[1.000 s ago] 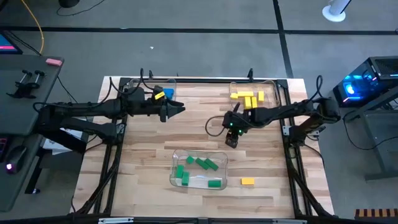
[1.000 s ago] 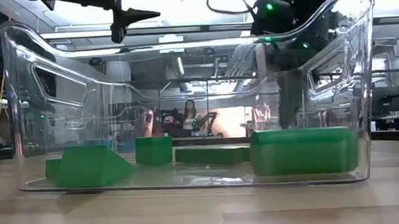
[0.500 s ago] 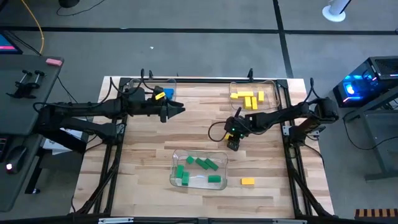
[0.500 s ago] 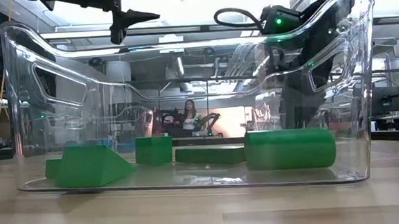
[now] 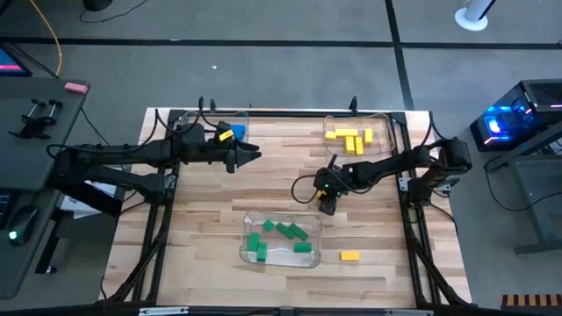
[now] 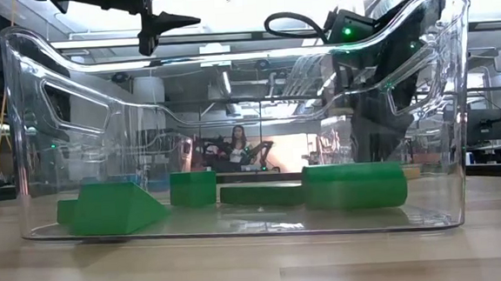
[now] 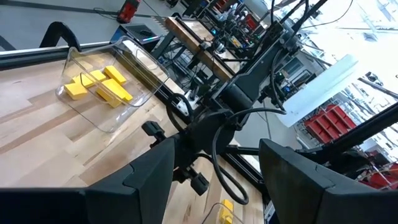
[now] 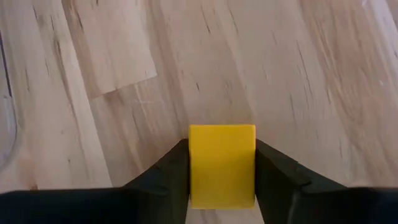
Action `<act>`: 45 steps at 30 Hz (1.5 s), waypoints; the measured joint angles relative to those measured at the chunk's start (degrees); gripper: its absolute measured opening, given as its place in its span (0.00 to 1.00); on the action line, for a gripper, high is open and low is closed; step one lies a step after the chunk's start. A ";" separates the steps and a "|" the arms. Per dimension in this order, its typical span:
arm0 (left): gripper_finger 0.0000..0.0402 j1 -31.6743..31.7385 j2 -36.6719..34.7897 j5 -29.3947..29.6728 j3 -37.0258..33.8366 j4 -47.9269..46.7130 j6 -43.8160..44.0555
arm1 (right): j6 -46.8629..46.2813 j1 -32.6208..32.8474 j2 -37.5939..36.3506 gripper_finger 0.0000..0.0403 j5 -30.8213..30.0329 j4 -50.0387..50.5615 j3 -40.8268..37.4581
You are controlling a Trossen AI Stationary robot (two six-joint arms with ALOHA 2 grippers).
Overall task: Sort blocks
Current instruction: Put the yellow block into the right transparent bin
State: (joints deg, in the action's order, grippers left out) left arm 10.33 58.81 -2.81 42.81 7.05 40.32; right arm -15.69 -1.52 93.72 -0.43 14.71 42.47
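The right hand (image 5: 327, 206) sits over the middle of the desk (image 5: 211, 254), just off the far right corner of the near clear tray (image 5: 248, 219). From its wrist camera you can see it clamped on a yellow block (image 8: 222, 165), one dark finger pressed against each side, with bare wood grain below it. So it's holding that one.

The near tray has six green blocks (image 5: 283, 230) in it. From the low camera they all lie flat on the tray floor, a wedge-looking one toward one end and a long bar (image 6: 354, 186) toward the other.

The far right tray (image 5: 388, 123) holds a little bunch of yellow blocks (image 5: 349, 139). One more yellow block (image 5: 349, 256) lies by itself on the desk, near the front and just right of the green tray.

The left hand (image 5: 248, 154) hangs above the far left part of the desk, its fingers spread wide with nothing between them. On the arm itself there's a yellow label (image 5: 226, 134), and there's something blue (image 5: 239, 132) at the far left; can't tell much more about those.
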 joint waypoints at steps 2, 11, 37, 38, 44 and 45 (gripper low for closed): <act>0.55 0.04 0.00 0.00 0.00 0.02 0.00 | -2.71 0.02 -0.43 0.32 0.07 0.08 0.01; 0.55 0.20 0.02 0.11 0.00 0.04 -2.24 | -6.09 -1.71 -17.19 0.32 -5.46 13.90 4.80; 0.55 0.20 0.04 2.01 0.00 0.06 -3.04 | -24.27 -14.68 -35.55 0.70 -5.56 26.47 8.29; 0.55 0.20 0.04 2.01 0.00 0.06 -3.04 | -26.15 -11.53 -36.60 0.71 -2.81 26.32 8.36; 0.55 0.20 0.04 2.01 0.00 0.04 -2.97 | -42.47 12.14 -36.92 0.71 5.58 28.63 8.38; 0.55 0.20 0.04 2.02 0.00 0.06 -2.95 | -45.60 16.10 -36.01 0.71 4.80 28.85 8.38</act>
State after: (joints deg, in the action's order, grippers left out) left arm 10.52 58.85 -0.79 42.81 7.11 37.37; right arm -61.29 14.58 57.71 4.37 43.56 50.85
